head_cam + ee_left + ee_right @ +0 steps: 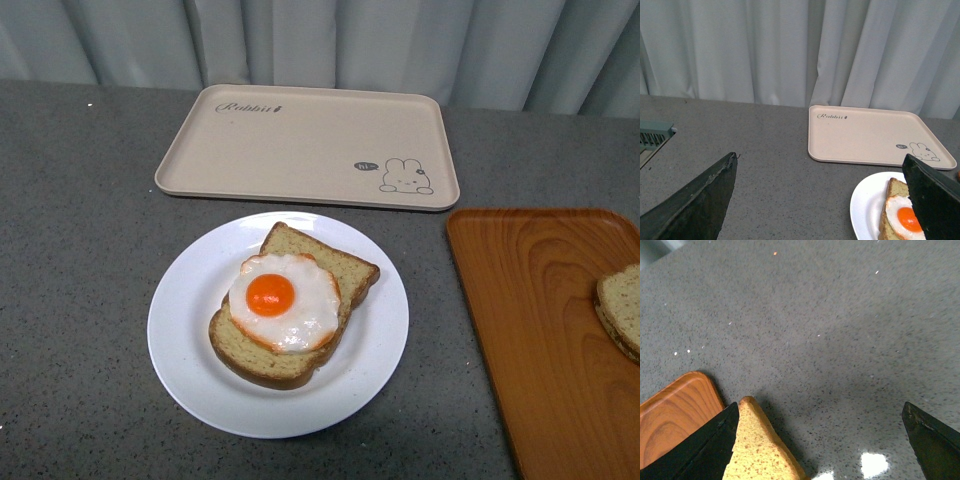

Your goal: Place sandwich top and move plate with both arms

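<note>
While neither arm shows in the front view, each wrist camera shows its own gripper with its jaws spread wide and nothing between the pads. The right gripper (820,407) hangs over the grey speckled table (80,260). A corner of the sandwich top (762,450) lies just beside one of its fingers (700,450); whether they touch I cannot tell. The left gripper (819,165) is likewise agape, above bare table left of the plate (185,330).

In the front view the plate sits nearest, in the middle of the table. On it lies a squarish slice of bread (262,360) with a brown crust. A fried egg (285,300) rests on top of that slice, its orange yolk left of the white's middle. White rim shows all round the bread.

To the right of the plate, near but apart from it, is the orange wood-grain tray (530,320), which runs off the near and right edges of the picture. The sandwich top lies on this tray at its right side, cut off by the picture's edge, so only its left part with crust can be seen.

Farther back, just beyond the plate, lies the beige rabbit-print tray (300,140), flat on the table with its long side across and the rabbit drawing in its near right corner. Far left, in the left wrist view, a pale green slatted object (652,137) shows at the picture's edge. Behind everything hangs a pale grey curtain (300,40) in folds.
</note>
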Motion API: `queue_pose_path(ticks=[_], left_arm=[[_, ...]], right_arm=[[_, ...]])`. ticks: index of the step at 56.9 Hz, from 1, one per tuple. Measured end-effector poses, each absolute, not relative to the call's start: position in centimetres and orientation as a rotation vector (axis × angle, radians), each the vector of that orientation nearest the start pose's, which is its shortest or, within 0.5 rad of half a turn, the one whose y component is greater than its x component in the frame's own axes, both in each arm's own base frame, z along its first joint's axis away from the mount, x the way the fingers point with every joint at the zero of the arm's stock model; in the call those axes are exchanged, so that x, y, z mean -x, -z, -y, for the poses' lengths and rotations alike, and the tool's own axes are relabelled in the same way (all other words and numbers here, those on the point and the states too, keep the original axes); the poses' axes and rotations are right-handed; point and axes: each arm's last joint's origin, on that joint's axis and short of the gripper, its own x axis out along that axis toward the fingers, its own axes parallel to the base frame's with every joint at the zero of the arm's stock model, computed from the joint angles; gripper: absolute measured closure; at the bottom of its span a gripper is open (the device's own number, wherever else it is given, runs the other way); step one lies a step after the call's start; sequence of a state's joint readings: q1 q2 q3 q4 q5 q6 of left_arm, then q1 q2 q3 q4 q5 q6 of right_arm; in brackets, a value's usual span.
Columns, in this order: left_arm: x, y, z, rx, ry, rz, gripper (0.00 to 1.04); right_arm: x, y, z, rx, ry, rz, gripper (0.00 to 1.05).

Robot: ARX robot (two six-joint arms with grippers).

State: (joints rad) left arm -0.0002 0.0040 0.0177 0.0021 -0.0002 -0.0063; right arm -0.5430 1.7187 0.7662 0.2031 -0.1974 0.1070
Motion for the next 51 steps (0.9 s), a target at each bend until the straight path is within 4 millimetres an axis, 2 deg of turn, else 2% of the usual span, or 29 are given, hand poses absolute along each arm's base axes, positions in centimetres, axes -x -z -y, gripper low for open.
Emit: queue_pose_path(ticks=[7, 15, 25, 51], left_arm=[[-9.7, -16.9, 0.0, 0.006, 0.0, 0.016, 0.06], [-9.7, -16.9, 0.0, 0.006, 0.0, 0.016, 0.06], [-9.7, -16.9, 0.0, 0.006, 0.0, 0.016, 0.06], [-9.7, -16.9, 0.0, 0.006, 0.0, 0.016, 0.06]], right_arm=[[-29.5, -11.8, 16.7, -0.469, 0.241, -0.78, 0.09], [-30.8, -10.6, 16.1, -0.554, 0.105, -0.84, 0.09], [-31.9, -9.7, 15.3, -0.595, 0.027, -0.869, 0.09], [-31.9, -7.4, 14.9, -0.604, 0.031, -1.013, 0.09]])
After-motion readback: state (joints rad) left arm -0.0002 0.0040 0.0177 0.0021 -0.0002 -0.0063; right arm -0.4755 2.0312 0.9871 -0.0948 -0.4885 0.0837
